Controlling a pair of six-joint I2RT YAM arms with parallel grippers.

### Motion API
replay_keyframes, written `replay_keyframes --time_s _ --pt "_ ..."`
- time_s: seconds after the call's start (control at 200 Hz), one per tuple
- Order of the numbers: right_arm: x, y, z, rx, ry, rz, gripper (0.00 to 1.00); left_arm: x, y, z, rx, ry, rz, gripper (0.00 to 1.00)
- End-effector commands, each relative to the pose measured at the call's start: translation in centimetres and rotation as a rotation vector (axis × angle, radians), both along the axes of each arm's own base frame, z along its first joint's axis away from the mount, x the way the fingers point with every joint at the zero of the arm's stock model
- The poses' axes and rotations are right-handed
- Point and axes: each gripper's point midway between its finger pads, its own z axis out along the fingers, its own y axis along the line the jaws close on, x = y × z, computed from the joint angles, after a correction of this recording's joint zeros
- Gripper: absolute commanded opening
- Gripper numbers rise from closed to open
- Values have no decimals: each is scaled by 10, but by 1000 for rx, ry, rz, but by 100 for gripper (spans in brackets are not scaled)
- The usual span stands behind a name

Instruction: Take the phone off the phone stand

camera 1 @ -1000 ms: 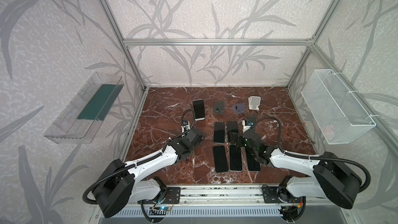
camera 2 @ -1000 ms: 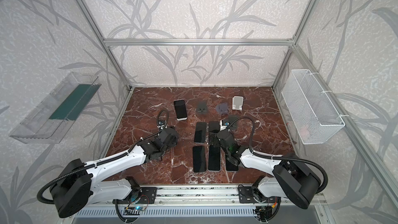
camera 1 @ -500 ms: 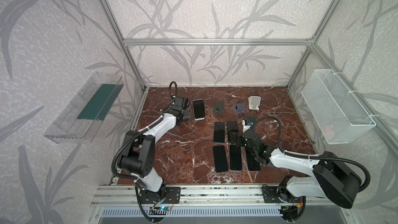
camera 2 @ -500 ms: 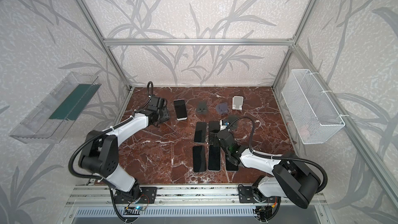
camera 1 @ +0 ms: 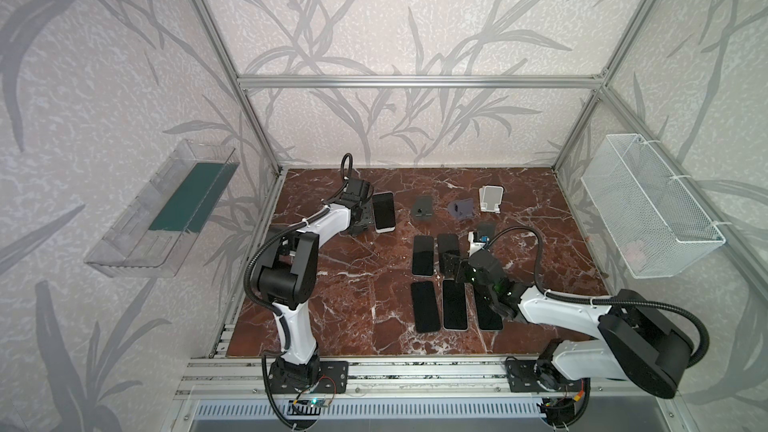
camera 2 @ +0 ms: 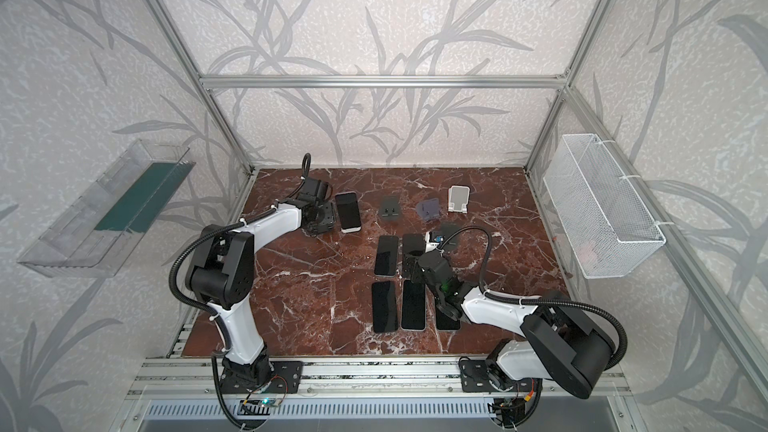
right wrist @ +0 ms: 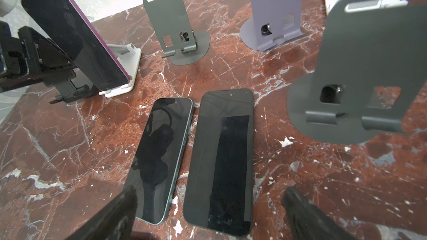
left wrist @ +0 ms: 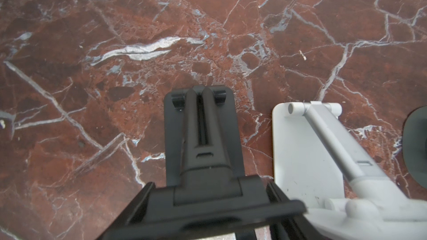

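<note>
We log a lavender stand (camera 1: 462, 210) between a grey stand (camera 1: 422, 206) and an empty white stand (camera 1: 491, 197). Dark phones (camera 1: 424, 312) lie flat on the marble table (camera 1: 353, 280) near it.

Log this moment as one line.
left claw: shut on black stand | right claw: open above flat phones | phone: on white stand

No legible text, labels or numbers
</note>
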Motion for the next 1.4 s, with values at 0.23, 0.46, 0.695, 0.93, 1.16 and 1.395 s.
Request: replay_keyframes --time_s 0.23,0.46,0.695,0.93,1.16,1.395 --pt "4 1 6 23 -23 -10 98 -14 19 2 62 66 -29 81" --pt "3 3 7 30 -18 1 98 -15 15 32 63 23 -92 90" --pt "3 3 9 31 -22 1 98 -19 14 98 8 -159 -78 89" --pt "3 8 4 44 -1 14 98 -34 7 149 -125 -378 -53 86" --pt "4 10 0 37 11 19 98 -45 -22 210 -188 -622 19 86" --pt "5 7 2 30 1 6 98 -49 -59 217 -149 -621 6 97"
